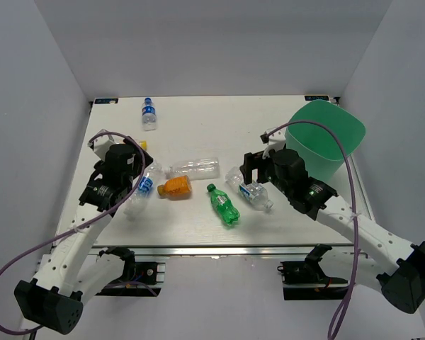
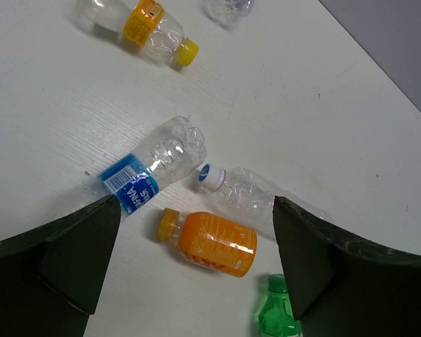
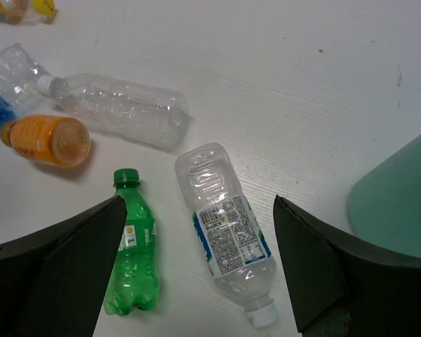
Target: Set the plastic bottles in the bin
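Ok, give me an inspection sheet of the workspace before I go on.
Surface: white table, nothing spilled seen.
Job's things: bin, no bottle seen inside; lying on the table: green bottle, orange bottle, clear bottle, orange-banded bottle; far bottle apart at back left.
Clutter: nothing seen.
Hands: left hand open above a blue-labelled bottle; right hand open above a second blue-labelled bottle; neither holds anything.
Cables: purple cables loop along both arms.
Surroundings: grey walls on three sides.
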